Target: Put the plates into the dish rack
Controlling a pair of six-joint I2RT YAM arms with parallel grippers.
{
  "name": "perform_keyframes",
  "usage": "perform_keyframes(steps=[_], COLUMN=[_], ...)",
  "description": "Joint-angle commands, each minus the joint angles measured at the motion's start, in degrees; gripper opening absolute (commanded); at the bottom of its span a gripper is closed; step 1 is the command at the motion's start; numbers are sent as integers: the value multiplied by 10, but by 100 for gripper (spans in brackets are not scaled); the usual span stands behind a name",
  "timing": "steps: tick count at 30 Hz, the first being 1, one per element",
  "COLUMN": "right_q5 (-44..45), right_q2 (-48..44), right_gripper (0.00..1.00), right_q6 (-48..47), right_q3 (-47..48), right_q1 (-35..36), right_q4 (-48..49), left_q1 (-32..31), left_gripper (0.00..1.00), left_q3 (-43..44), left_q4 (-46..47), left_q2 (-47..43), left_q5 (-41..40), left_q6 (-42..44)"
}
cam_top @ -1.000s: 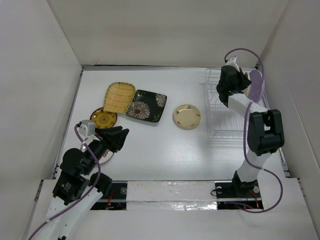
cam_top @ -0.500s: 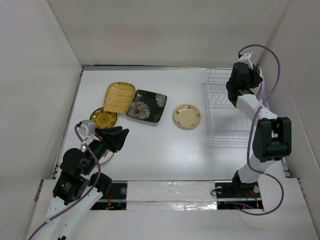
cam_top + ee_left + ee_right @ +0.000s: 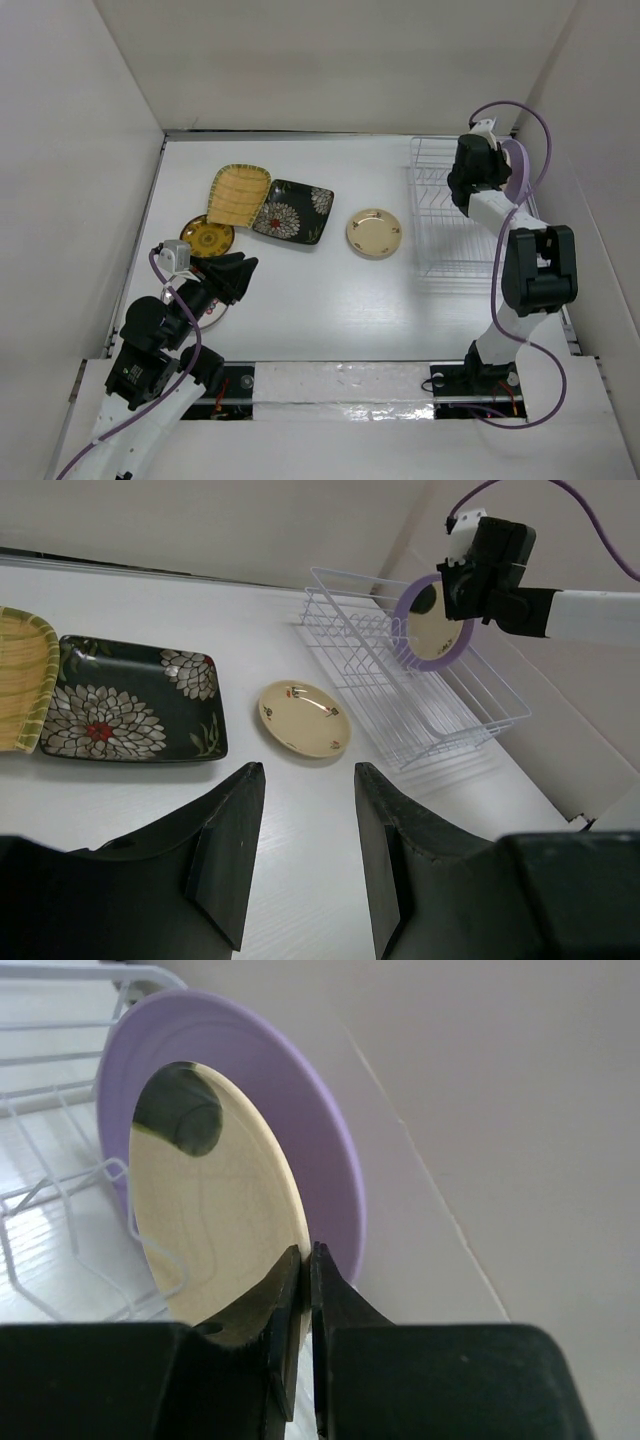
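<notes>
Right gripper (image 3: 305, 1260): jaws nearly closed, pinching the rim of a glossy cream round plate (image 3: 215, 1200) with a dark patch near its edge.
Cream plate: stood on edge over the far right end of the thin white wire dish rack (image 3: 440, 230), running up and away from the fingertips. One wire loop crossed in front of its lower part.
Key relation: the cream plate's face lay parallel to, and just in front of, a smooth lavender round plate (image 3: 300, 1110) already upright in the rack. The gap between them looked slim. The next move probably called for lowering the plate edge-first into the neighbouring slot, face kept parallel.
Seating: whether the cream plate's lower edge already rested on the wire could not be told from the wrist view.
Left gripper (image 3: 308, 770): jaws open with nothing between them, well above the near left of the white tabletop (image 3: 330, 290).
Nearer arm: the right arm was at the rack; the left was well apart from it, near the loose plates.
Loose plates: a gold-rimmed cream round plate with small motifs (image 3: 374, 232) lay flat between the rack and a black rectangular plate with white flowers (image 3: 292, 211).
Far left: a yellow squarish plate with a woven pattern (image 3: 239, 194) touched the black one, and a brown-gold round plate (image 3: 207, 237) lay just nearer.
Rack shape: rectangular, with upright slots, its long axis running near to far.
</notes>
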Motion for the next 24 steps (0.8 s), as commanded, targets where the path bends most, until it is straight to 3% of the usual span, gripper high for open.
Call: perform_keyframes(steps=[1, 8, 12, 15, 17, 18, 19, 20, 24], right_q5=[-29, -22, -62, -101, -127, -141, -166, -166, -234], right_q2=[5, -24, -79, -131, -151, -164, -168, -168, -157], right_gripper=[19, 45, 51, 46, 25, 8, 0, 0, 0], right_q6=[90, 197, 279, 325, 344, 357, 381, 395, 475], right_q3=[-1, 43, 77, 67, 47, 39, 24, 16, -21], right_q1=[3, 3, 25, 89, 158, 183, 232, 232, 375], right_q4=[-29, -103, -185, -198, -199, -201, -201, -201, -160], left_q1=[-4, -4, -4, -4, -4, -4, -4, -4, -4], left_gripper=[38, 38, 38, 38, 36, 33, 31, 28, 9], left_q3=[16, 16, 16, 16, 15, 16, 16, 16, 18], left_q4=[18, 18, 18, 18, 19, 18, 18, 18, 15], left_q2=[-1, 7, 18, 25, 29, 34, 39, 39, 57], left_q5=[-5, -5, -6, -8, -9, -12, -13, -14, -25], left_q6=[1, 1, 0, -1, 0, 0, 1, 1, 2])
